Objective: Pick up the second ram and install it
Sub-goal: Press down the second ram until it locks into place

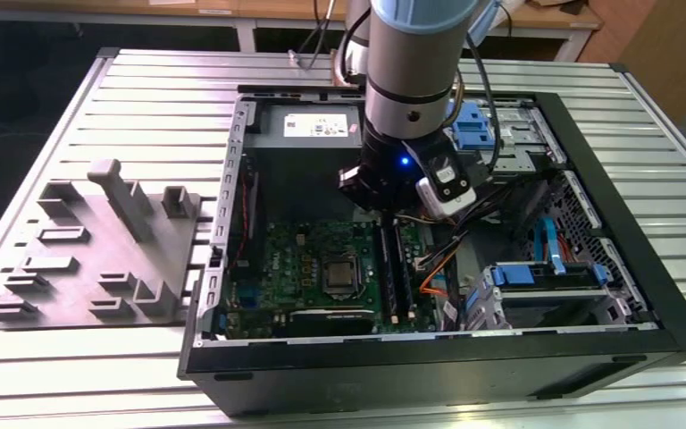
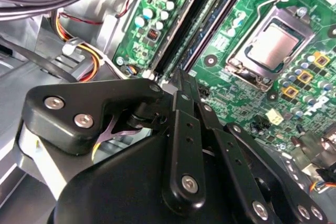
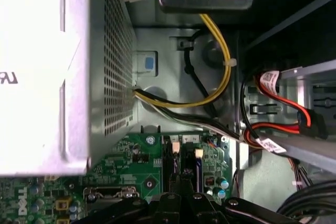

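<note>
tool (image 2: 181, 85) over green motherboard (image 2: 294, 93) slots

Claw (image 2: 181, 85) tips hidden behind its own linkage

Slatted metal table (image 1: 140, 107), bearing a grey plastic tray (image 1: 93, 255) and open black computer case (image 1: 439, 357), seemingly directly on it
</note>
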`<action>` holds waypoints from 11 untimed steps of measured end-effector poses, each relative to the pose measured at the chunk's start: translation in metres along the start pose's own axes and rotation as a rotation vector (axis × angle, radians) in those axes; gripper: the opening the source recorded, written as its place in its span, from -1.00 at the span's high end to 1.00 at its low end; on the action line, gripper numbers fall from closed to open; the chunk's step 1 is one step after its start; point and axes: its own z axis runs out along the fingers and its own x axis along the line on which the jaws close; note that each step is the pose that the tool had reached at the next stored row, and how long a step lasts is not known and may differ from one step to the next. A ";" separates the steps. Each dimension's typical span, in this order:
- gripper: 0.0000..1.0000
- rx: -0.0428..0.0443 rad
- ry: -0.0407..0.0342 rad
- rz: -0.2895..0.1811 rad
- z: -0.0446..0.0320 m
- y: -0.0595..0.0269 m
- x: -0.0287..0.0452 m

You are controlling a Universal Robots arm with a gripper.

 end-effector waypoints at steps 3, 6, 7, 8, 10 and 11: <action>0.80 0.0000 0.0000 0.000 0.0018 0.0031 0.0002; 0.80 0.0000 0.0000 0.000 0.0034 0.0054 0.0003; 0.80 -0.0003 -0.0001 0.000 0.0042 0.0060 0.0004; 0.80 -0.0002 -0.0001 0.000 0.0048 0.0065 0.0004; 0.80 0.0000 0.0000 0.000 0.0059 0.0079 0.0006; 0.80 -0.0002 -0.0001 0.000 0.0066 0.0085 0.0007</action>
